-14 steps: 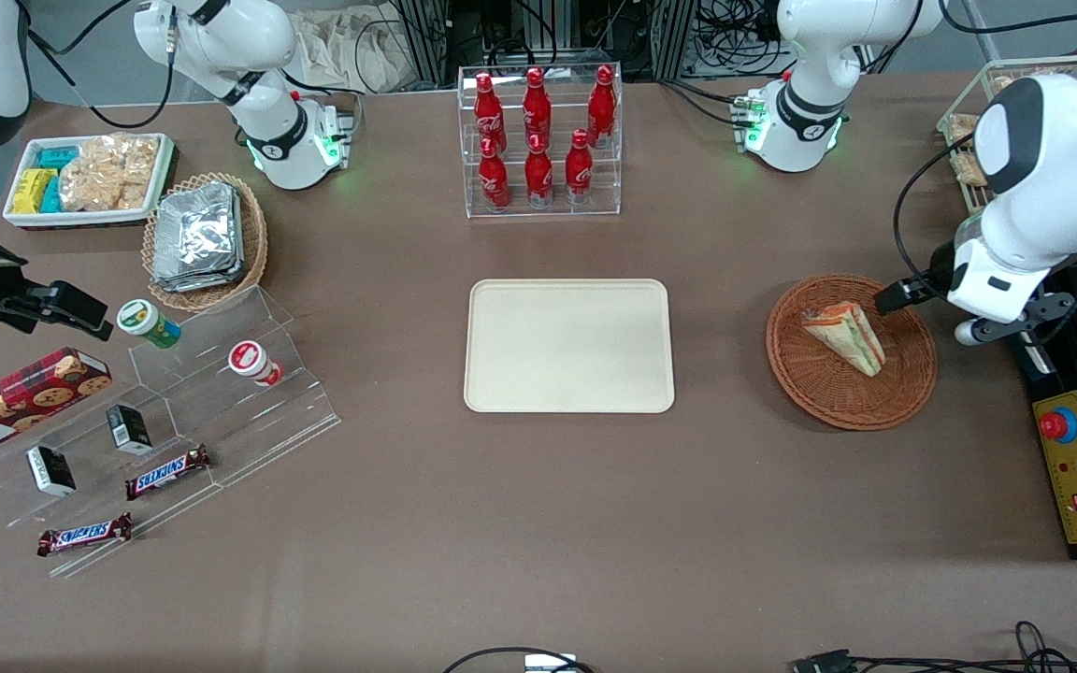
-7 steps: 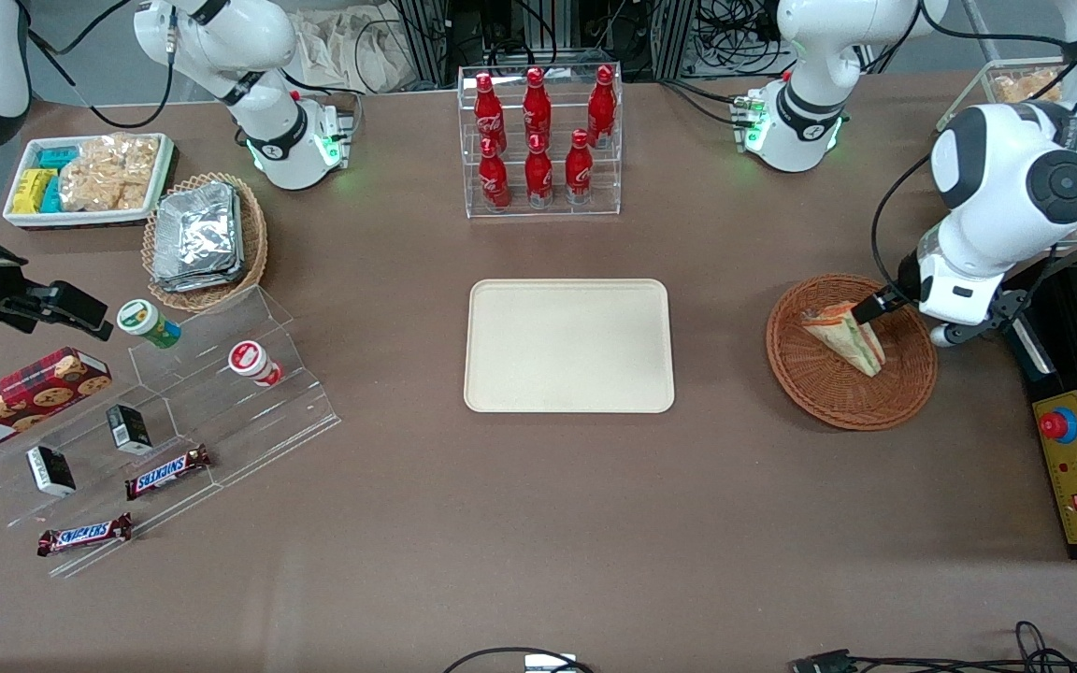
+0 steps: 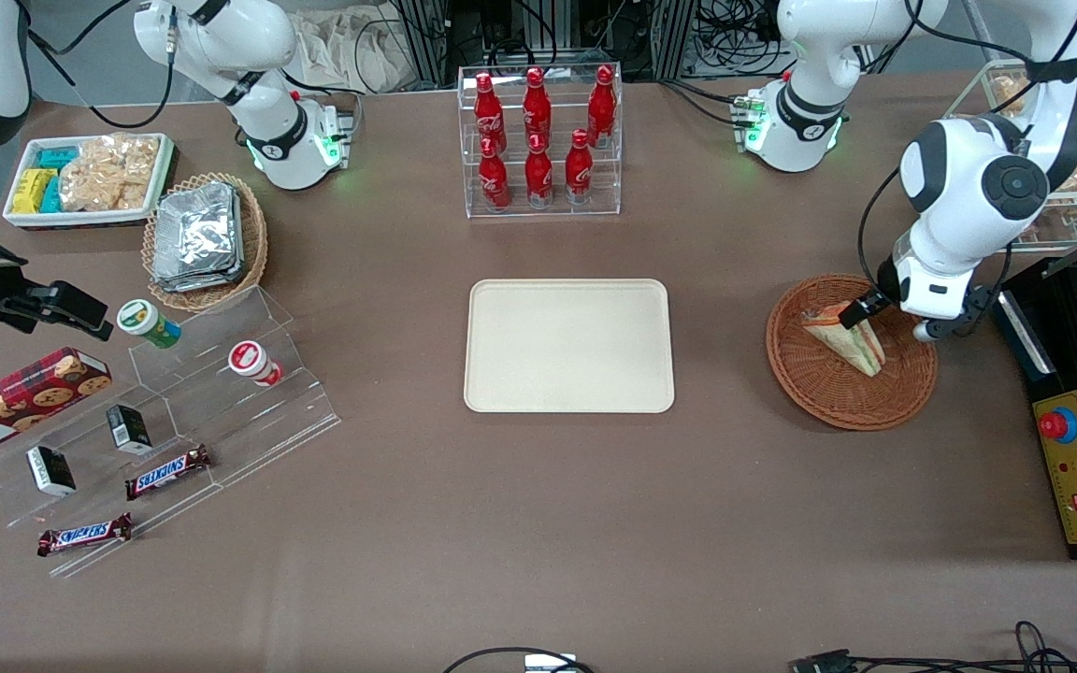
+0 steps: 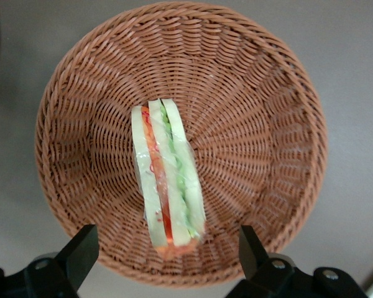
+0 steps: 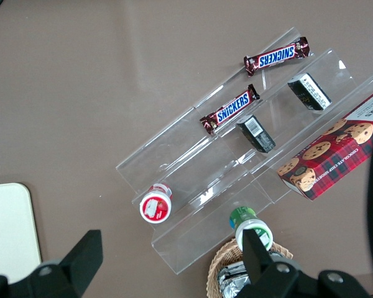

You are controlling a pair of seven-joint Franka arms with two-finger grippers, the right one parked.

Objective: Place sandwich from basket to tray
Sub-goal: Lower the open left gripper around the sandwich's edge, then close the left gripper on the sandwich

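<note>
We saw the gripper [image 3: 861, 308] coming down well above the sandwich [image 3: 845, 337], its fingers [image 4: 81, 251] spread wide apart with the wedge below them and nothing clamped. The sandwich (clear-wrapped, filling edge upward) lay in the basket [image 3: 810, 383], near the middle, untouched. Compared with a second ago, the left arm had come down, so that the gripper, which then hung higher up, now stood closer over the wedge. The sandwich and basket had not shifted. The tray [image 3: 568, 345] lay bare at the table's centre, well apart from the basket
</note>
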